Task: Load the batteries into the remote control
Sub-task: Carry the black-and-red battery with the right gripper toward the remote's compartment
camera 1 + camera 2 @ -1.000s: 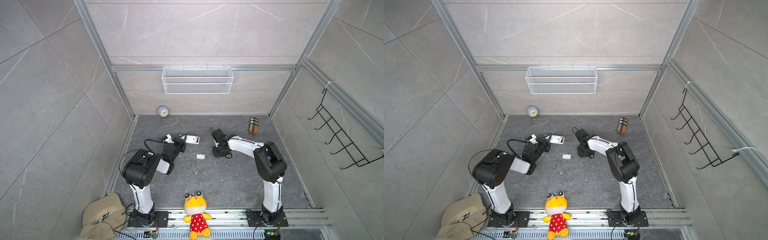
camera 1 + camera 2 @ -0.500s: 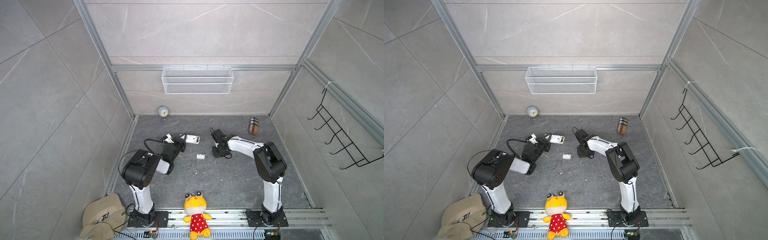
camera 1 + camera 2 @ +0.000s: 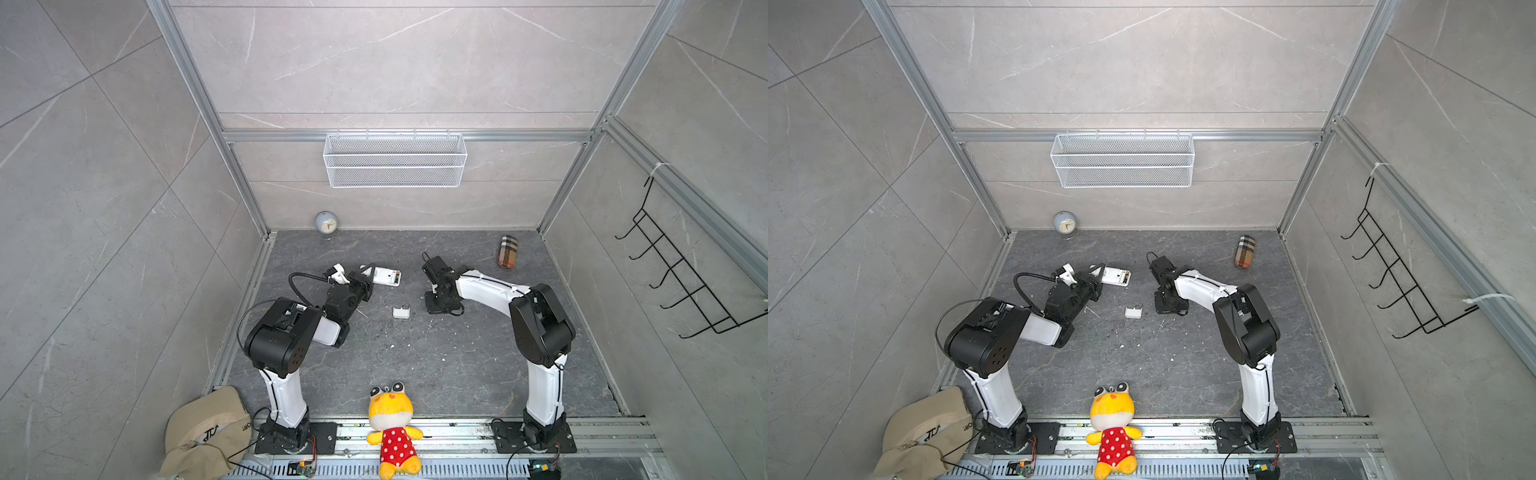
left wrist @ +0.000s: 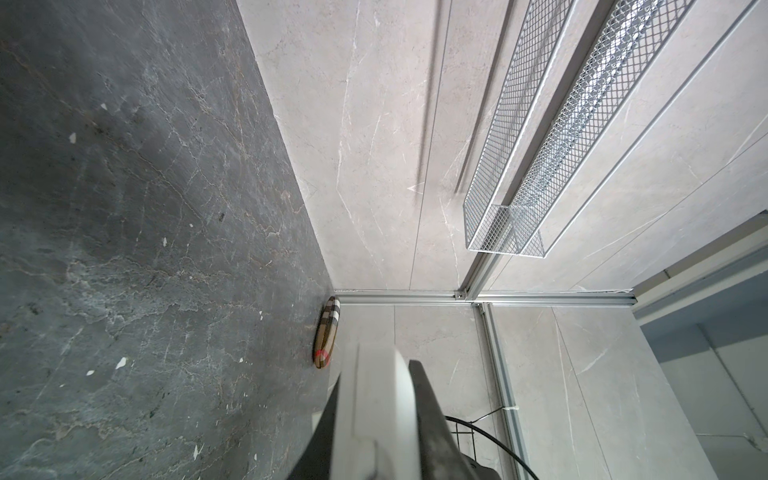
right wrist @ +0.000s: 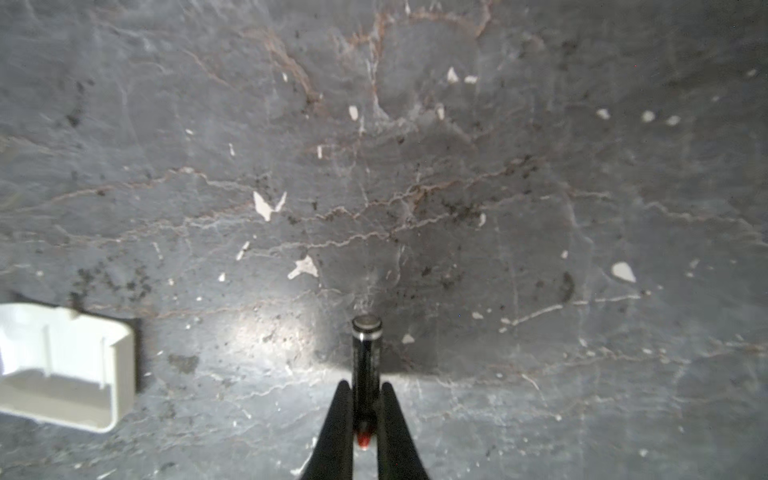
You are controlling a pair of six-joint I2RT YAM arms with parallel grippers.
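My left gripper (image 3: 365, 284) is shut on the white remote control (image 3: 385, 276) and holds it well above the floor at the back left. Its open end points toward the middle. In the left wrist view the remote control (image 4: 374, 407) fills the gap between the dark jaws. My right gripper (image 5: 365, 386) points down at the floor and is shut on one of the batteries (image 5: 366, 353), a thin dark cylinder with a metal end sticking out past the fingertips. In both top views the right gripper (image 3: 439, 305) hides that battery.
A small white cover piece (image 3: 401, 312) lies on the floor between the two grippers, also in the right wrist view as the cover piece (image 5: 62, 365). A round clock (image 3: 326, 224) and a plaid case (image 3: 508, 252) sit by the back wall. A plush toy (image 3: 392, 424) and a cap (image 3: 203, 432) lie at the front.
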